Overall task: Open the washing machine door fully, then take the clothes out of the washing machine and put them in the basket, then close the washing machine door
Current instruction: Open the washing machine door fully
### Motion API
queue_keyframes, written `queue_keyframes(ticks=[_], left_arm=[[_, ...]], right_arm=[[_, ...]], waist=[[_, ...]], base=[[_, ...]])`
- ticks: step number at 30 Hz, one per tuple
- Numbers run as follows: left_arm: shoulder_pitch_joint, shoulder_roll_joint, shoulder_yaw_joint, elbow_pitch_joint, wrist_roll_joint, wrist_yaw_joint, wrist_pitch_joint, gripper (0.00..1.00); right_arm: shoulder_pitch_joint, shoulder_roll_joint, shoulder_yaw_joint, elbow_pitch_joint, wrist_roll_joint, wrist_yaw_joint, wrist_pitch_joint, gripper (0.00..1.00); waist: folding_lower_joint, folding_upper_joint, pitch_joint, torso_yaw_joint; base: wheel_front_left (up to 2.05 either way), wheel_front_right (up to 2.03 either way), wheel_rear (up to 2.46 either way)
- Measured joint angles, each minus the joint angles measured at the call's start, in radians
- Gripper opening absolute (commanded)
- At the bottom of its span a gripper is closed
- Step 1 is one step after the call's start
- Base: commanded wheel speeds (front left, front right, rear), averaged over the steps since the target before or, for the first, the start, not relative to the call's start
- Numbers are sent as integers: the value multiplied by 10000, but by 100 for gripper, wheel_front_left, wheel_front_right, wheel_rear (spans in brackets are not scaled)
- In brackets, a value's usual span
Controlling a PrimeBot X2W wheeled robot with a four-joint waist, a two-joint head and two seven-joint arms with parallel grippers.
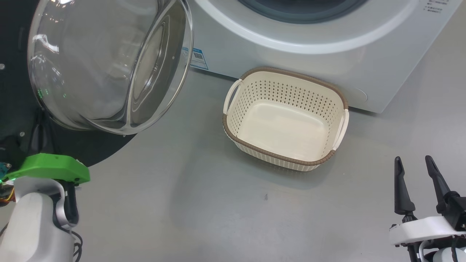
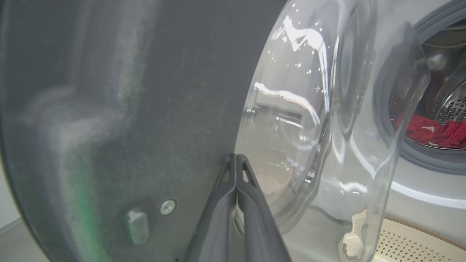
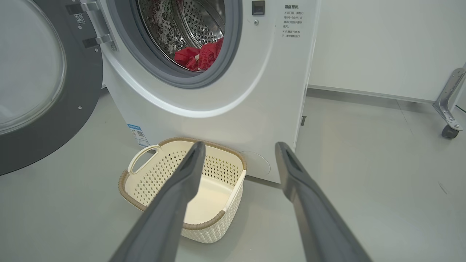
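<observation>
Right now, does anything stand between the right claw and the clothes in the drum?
Nothing visible blocks the right claw. The clothes lie in the open drum mouth; the washing machine door is swung aside to the right wrist view's left, and the basket sits on the floor below the mouth.

The washing machine door (image 1: 109,62) has a clear, glossy glass bowl. The washing machine (image 1: 291,40) is smooth white, its drum (image 3: 196,18) shiny perforated metal. The clothes (image 3: 198,56) are soft red cloth; the basket (image 1: 284,91) is matt plastic.

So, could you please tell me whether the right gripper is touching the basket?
Apart. The head view shows bare grey floor between the open right gripper and the basket.
</observation>
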Motion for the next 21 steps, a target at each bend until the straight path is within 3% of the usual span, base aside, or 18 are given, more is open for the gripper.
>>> queue_keyframes(ticks=[21], left_arm=[[-1201, 625, 696, 1703, -366, 2, 2, 0]], right_arm=[[-344, -50, -31, 29, -17, 84, 0, 100]], waist=[[0, 0, 181, -189]], base=[[0, 0, 0]])
